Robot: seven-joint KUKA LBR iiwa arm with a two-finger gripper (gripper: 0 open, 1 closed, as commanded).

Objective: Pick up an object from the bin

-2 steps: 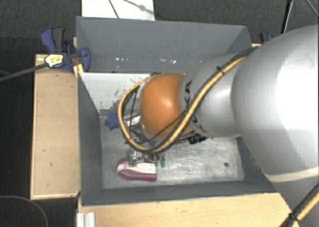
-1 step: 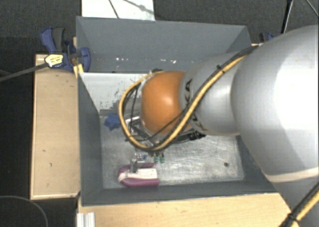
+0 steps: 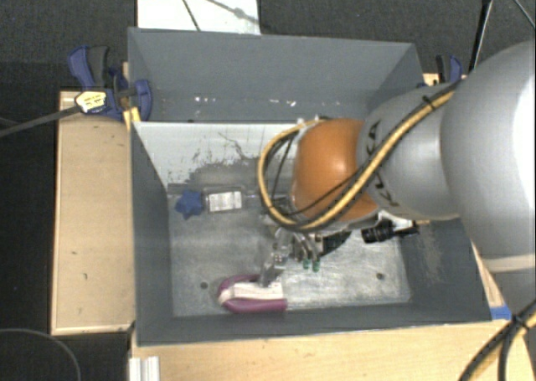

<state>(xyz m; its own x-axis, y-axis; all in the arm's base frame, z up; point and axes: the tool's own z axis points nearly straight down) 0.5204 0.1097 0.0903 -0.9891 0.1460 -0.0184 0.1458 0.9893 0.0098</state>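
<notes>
My gripper (image 3: 283, 258) hangs low in the middle of the bin, under the arm's orange cover. Just below and left of it, near the bin's front wall, a purple and white oblong thing (image 3: 251, 296) lies flat on the floor. The gripper's tip stands right above that thing's right end; whether it touches I cannot tell. A small thing with a blue end and a silver body (image 3: 208, 202) lies further off at the left, by the back slope.
The arm and its orange cover with looped cables hang over the bin's middle and right, hiding the floor beneath. The bin's slanted walls close in on all sides.
</notes>
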